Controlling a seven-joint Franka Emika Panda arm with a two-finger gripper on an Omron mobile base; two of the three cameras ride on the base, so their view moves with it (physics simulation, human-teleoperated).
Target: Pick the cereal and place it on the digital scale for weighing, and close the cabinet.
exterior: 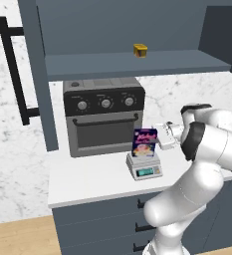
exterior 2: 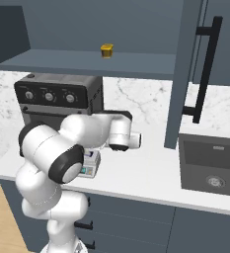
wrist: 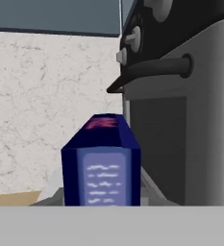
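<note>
The fingers (exterior: 160,140) are clenched on the cereal (exterior: 144,142), gripping its right side from beside the box. The cereal stands upright on the scale (exterior: 145,168), its long axis vertical, just in front of the toaster oven (exterior: 103,115) on the desk (exterior: 87,184). Above, the cabinet (exterior: 38,74) door stands open, up and left of the fingers.

The rendered light was even and soft, with no clear source and no glare. Faint shading darkened the cabinet (exterior: 122,30) interior and the recess under its shelf, while the white counter (exterior: 87,184) stayed bright. Both base views looked slightly soft and low in resolution. In the hand view the cereal (wrist: 101,161) appeared blurry, its lettering unreadable.
</note>
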